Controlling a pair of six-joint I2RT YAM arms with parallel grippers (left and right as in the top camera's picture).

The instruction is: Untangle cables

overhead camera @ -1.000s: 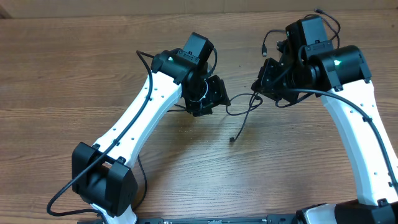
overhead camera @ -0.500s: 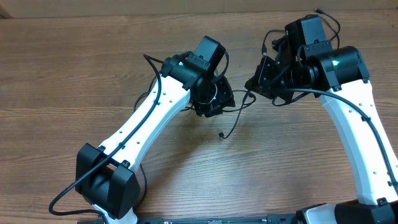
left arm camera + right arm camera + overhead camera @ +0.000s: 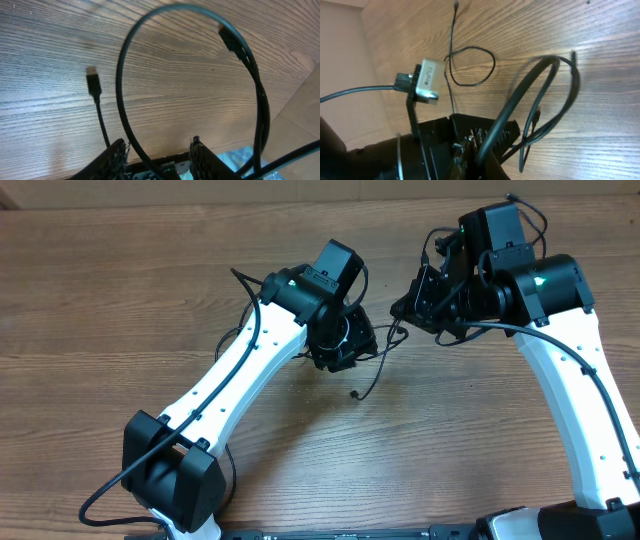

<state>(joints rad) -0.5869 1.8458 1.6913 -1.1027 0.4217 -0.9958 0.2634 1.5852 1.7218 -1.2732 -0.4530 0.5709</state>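
The cables [image 3: 119,80] are thin, black, bendy cords, matte and much finer than the arms. They are gathered in the air between the two pincers, above the middle of the brown wooden worktop [image 3: 120,300].

From the left wrist, one cord rises in a tall hoop from between the fingers [image 3: 114,160] and arcs over the wood. A short cord stands beside it, ending in a small flat plug [image 3: 92,80]. A second, darker plug [image 3: 227,37] sits on the right side of the hoop. The left pincer [image 3: 157,145] stands partly open. The cords run up through the gap, and the fingers do not look closed on them.

The right pincer [image 3: 470,145] is closed tight on the cables. A blurred loop springs out of its tip and bends over the worktop. Further off in that view, another thin cord [image 3: 453,30] lies on the wood, curled into one small ring.

From overhead, a strand bridges the two pincers, and one loose end [image 3: 355,393] hangs down from it toward the worktop.

By count there are two arms, two pincers, two plugs in the left wrist view and one loose end from above. How many separate cords make up the bundle cannot be told, since they cross and hide each other.
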